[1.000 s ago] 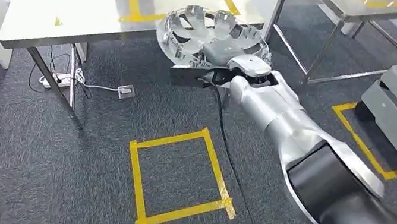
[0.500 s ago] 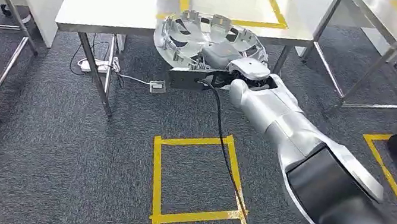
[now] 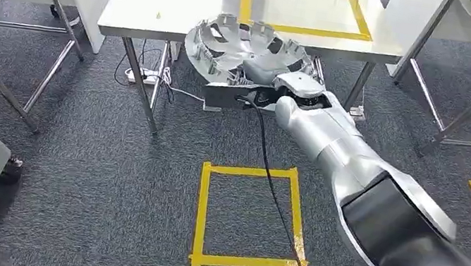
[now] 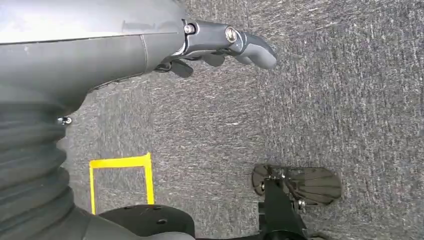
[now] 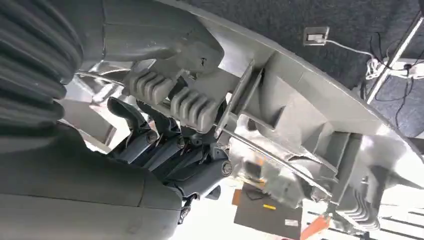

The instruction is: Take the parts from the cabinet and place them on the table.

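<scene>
Right at the fingers (image 5: 165, 145) of the right hand (image 3: 276, 86), the dark digits are curling in against the ribbed grey underside of the part (image 3: 250, 46), so that hand is clamping on it and holding it up off the floor. Moving outward, the part is a big round silver disc with fins all around its rim, and it's hanging just in front of the near edge of the steel table (image 3: 167, 8), slightly overlapping that edge from the head view but not resting on it as far as I can tell. A black cable (image 3: 275, 182) is trailing down from the wrist across the carpet, passing over a yellow tape square (image 3: 248, 217) on the floor. Over on the left side, the left hand (image 4: 220, 42) is hanging down by the floor with nothing in it, fingers loosely apart. Progress-wise, I'd say the pickup part is done and the carry is nearly there; what's left is getting the disc over the tabletop, probably into the yellow marked zone (image 3: 296, 3) further back, and letting go.
</scene>
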You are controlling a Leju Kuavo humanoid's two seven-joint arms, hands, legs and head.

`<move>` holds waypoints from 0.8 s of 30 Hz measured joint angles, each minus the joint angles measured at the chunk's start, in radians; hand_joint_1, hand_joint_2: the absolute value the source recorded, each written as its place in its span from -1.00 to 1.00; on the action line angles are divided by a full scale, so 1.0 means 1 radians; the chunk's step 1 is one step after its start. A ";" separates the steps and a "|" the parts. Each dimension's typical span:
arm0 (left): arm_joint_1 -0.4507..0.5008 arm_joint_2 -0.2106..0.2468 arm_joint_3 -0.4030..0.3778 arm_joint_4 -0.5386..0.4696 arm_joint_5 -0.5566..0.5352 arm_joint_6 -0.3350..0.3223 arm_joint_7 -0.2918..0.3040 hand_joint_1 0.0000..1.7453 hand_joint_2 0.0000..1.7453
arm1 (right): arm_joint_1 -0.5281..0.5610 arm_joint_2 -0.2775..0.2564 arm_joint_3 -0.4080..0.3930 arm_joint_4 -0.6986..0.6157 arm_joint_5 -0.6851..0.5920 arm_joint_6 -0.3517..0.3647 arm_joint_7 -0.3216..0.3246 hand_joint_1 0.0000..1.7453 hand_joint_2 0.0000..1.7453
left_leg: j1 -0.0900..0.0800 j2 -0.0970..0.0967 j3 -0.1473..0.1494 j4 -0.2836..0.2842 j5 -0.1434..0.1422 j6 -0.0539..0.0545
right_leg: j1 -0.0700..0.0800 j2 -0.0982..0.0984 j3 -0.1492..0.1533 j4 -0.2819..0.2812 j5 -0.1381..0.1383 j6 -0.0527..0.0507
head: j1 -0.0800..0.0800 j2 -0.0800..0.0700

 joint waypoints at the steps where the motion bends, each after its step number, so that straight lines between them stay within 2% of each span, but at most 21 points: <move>1: -0.001 0.000 0.000 0.000 0.000 0.000 0.003 -1.00 1.00 | 0.000 -0.001 -0.001 0.000 0.000 -0.001 0.000 0.88 1.00 | 0.000 0.003 0.002 -0.003 0.001 -0.002 | 0.001 0.003 -0.001 0.000 0.001 -0.002 | 0.000 0.000; 4: -0.005 0.000 0.000 0.000 -0.002 0.000 0.014 -1.00 1.00 | 0.002 -0.004 -0.003 0.000 0.000 -0.001 0.000 0.88 1.00 | 0.000 0.012 0.004 -0.008 0.005 -0.009 | 0.002 0.010 -0.004 0.001 0.005 -0.008 | 0.000 0.000; 7: -0.010 0.000 0.000 0.000 -0.002 0.000 0.021 -1.00 1.00 | 0.003 -0.007 -0.004 0.000 0.000 -0.001 -0.002 0.88 1.00 | 0.001 0.017 0.003 -0.010 0.006 -0.026 | 0.002 0.014 -0.007 0.003 0.006 -0.010 | 0.000 0.000; 12: -0.011 0.000 0.002 0.000 -0.001 0.016 0.047 -1.00 1.00 | 0.003 -0.009 -0.004 0.000 0.001 -0.002 -0.001 0.88 1.00 | 0.001 0.017 0.002 -0.009 0.006 -0.028 | 0.001 0.014 -0.007 0.002 0.007 -0.009 | 0.000 0.000; 16: -0.011 0.000 0.015 0.000 0.005 0.030 0.065 -1.00 1.00 | 0.003 -0.008 -0.004 0.000 0.005 -0.002 0.008 0.88 1.00 | 0.000 0.017 -0.001 -0.006 0.007 -0.028 | 0.001 0.013 -0.007 0.002 0.008 -0.007 | 0.000 0.000; 18: -0.011 0.000 0.018 0.000 0.005 0.032 0.067 -1.00 1.00 | 0.003 -0.007 -0.004 0.000 0.007 -0.002 0.017 0.88 1.00 | -0.002 0.016 -0.005 0.001 0.003 -0.021 | -0.002 0.013 -0.007 0.000 0.008 -0.002 | 0.000 0.000; 22: -0.011 0.000 0.024 0.000 0.005 0.033 0.068 -1.00 1.00 | 0.003 -0.006 -0.004 0.000 0.010 -0.004 0.031 0.88 1.00 | -0.003 0.017 -0.009 0.011 -0.002 -0.013 | -0.003 0.014 -0.007 0.000 0.007 0.006 | 0.000 0.000; 24: -0.011 0.000 0.024 0.000 0.005 0.033 0.067 -1.00 1.00 | 0.003 -0.006 -0.004 0.000 0.009 -0.007 0.042 0.88 1.00 | -0.006 0.019 -0.009 0.012 -0.006 -0.006 | -0.005 0.015 -0.004 -0.006 0.006 0.014 | 0.000 0.000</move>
